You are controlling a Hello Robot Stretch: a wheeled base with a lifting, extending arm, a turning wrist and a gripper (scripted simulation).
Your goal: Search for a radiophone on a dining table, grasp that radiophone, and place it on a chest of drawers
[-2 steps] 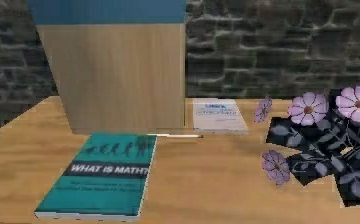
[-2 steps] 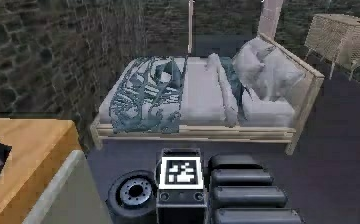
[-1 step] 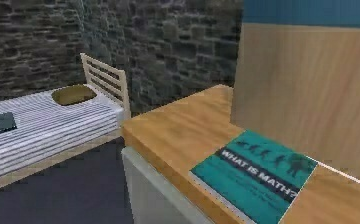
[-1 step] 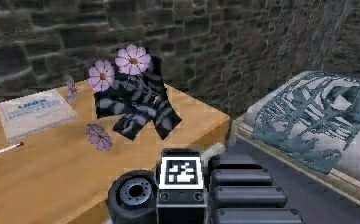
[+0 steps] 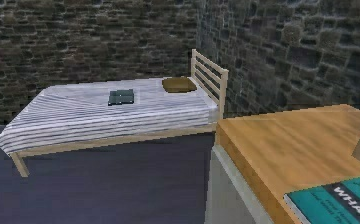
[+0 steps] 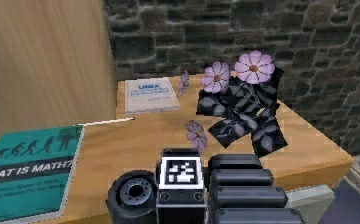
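- Forward view: we're looking across dark floor [image 5: 118,185] at a bed [image 5: 98,115] with a striped cover, pushed up against the stone wall [image 5: 88,40]. There's a flat dark thing [image 5: 121,97] lying on the cover and a brown pillow [image 5: 178,85] by the slatted headboard [image 5: 210,78].
- Low at this view's right, the corner of a wooden table [image 5: 288,145] juts in, with a teal book [image 5: 338,200] at its near edge.
- Room to move here: there's an open strip of floor between bed and table. But the table corner sits close on the right, so I'd say any turn that way is tight.
- Arm side view: the robot stands right up against that table. The teal book lies flat at the left, and a white and blue book [image 6: 153,95] sits at the back with a pencil [image 6: 106,122] just beside it. Purple flowers [image 6: 243,95] on dark leaves sprawl across the right half.
- The arm [image 6: 243,190] rises from the bottom edge, and the gripper [image 6: 128,195] hangs low over the near rim. Whether the claw is apart or together I cannot tell, nor whether it holds anything.
- The table's right end drops off to floor. The flowers crowd the reach on that side, and the bare wood in the middle looks like the freest lane.
- Progress, as I judge it: this is the search stage. Where the radiophone is I cannot tell, as nothing on this tabletop has the shape of one. The grasp and the carry to a chest of drawers are both ahead.
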